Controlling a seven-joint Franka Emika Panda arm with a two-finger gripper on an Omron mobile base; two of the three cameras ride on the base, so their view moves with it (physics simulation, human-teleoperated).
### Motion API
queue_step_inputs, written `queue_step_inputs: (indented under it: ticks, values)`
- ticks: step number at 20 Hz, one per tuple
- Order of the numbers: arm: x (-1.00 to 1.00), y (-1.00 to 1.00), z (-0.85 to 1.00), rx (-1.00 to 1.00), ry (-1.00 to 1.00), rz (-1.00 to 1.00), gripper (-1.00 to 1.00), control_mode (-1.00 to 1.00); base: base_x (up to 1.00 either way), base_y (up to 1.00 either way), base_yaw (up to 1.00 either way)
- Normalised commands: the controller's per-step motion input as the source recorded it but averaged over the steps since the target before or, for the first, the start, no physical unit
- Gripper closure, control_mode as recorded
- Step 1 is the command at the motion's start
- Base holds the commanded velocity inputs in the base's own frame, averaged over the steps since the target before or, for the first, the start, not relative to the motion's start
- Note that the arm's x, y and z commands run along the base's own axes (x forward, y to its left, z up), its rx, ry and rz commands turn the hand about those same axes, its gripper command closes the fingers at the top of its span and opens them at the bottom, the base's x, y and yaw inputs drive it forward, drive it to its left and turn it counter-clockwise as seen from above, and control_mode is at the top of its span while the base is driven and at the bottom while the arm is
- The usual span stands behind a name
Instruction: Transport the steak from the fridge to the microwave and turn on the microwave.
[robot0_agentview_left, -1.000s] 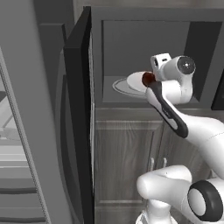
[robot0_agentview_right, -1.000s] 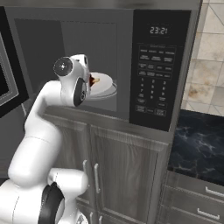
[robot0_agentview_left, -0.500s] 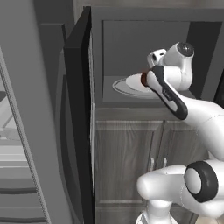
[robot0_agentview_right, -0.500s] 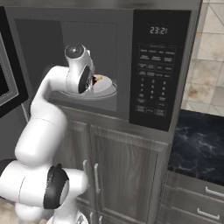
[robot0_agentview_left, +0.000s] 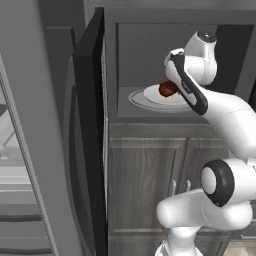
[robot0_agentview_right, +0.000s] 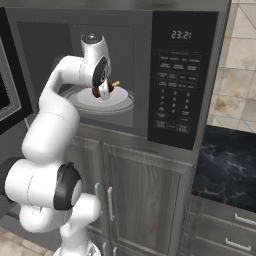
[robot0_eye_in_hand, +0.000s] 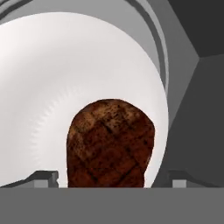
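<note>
You've got 1 steak (robot0_eye_in_hand: 111, 144), 1 white plate (robot0_eye_in_hand: 65, 78) under it, 1 glass turntable (robot0_agentview_right: 125, 104), 1 microwave (robot0_agentview_right: 185, 75) w/ 1 open door (robot0_agentview_left: 90, 125). Below it: 2 cabinet doors (robot0_agentview_right: 145, 205), each w/ 1 handle. 1 dark countertop (robot0_agentview_right: 227, 167), 2 drawers (robot0_agentview_right: 225, 235) beneath.

Place: a home kitchen, rendered.
Appliance: a built-in microwave (robot0_agentview_right: 150, 75) with keypad and clock display, its black door (robot0_agentview_left: 90, 125) swung open at left.
Storage: grey-brown wood cabinets (robot0_agentview_right: 145, 200) below it.
Right side: dark marbled surface (robot0_agentview_right: 227, 167), beige tiled wall (robot0_agentview_right: 237, 75).
</note>
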Motion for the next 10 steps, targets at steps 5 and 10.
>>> queue_step_inputs:
  ticks: [5,10]
  values:
    - [-0.01,0.00,0.00,-0.12,-0.14,0.02,-1.00,-1.00,0.00,0.00,0.00]
    - [-0.35,0.00,0.00,-0.23,-0.55,0.00,-1.00,-1.00,0.00,0.00,0.00]
